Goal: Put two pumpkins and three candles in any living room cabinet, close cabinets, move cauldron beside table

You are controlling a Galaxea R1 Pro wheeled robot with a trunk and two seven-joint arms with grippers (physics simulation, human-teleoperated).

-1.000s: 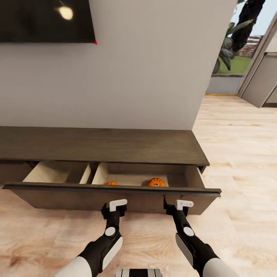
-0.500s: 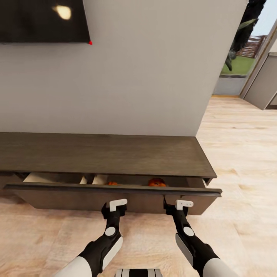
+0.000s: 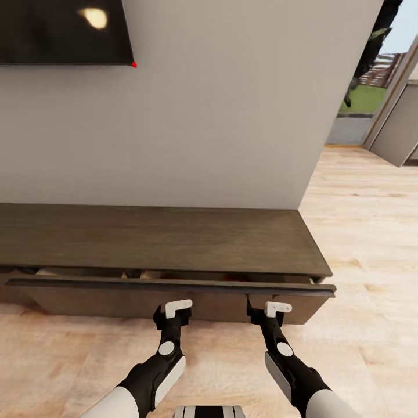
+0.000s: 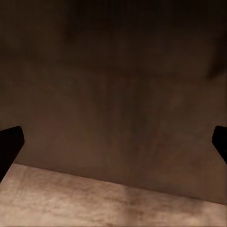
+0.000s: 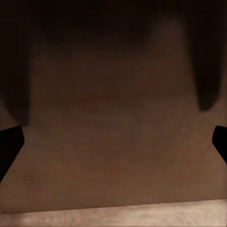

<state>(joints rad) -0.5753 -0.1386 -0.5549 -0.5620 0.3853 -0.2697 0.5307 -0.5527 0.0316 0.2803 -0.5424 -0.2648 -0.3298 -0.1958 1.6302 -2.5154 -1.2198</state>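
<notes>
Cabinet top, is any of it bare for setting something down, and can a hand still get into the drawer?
The cabinet top is bare along its whole visible length, bordered by the wall behind and the drawer front edge. The floor to its right is open too. The drawer gap is only a thin slit, and both pincers, left and right, crowd its front.

Cabinet against wall; its drawer front just ahead of both grippers' fingertips, floor beneath. Screen mounted above.
</notes>
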